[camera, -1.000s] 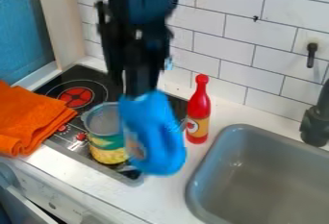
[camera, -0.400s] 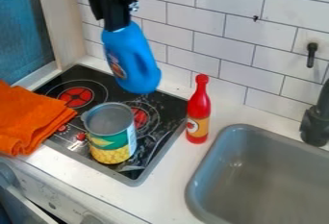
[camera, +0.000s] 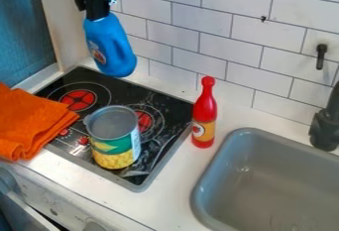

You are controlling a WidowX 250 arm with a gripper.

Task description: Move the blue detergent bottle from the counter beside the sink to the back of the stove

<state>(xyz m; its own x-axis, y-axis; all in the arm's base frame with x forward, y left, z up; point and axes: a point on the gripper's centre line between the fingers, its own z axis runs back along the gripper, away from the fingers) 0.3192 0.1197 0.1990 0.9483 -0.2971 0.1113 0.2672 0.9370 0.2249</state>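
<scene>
At the left edge of the frame, you are seeing a folded orange cloth [camera: 29,123] lying partly over the left side of the black cooktop [camera: 122,93], below a blue panel [camera: 25,34]. Moving right, in the upper left of the frame, you are having the gripper [camera: 98,17] hang downward, its jaws closing on the top of the blue bottle [camera: 111,49]. That bottle is hanging below them, leaning slightly with its base toward the right, and its lower end is showing in front of the cooktop's back edge. Below it, left of the frame's centre, an open can [camera: 115,138] with a green and yellow label is standing upright on the cooktop, apart from the bottle. Just right of the cooktop, a red bottle [camera: 204,116] is standing upright on the white counter [camera: 169,185]. Your lower right is holding the grey sink [camera: 255,190], with a black tap [camera: 324,131] standing at the right edge and a black hook [camera: 321,56] sticking out of the tiled wall [camera: 218,27] above.
</scene>
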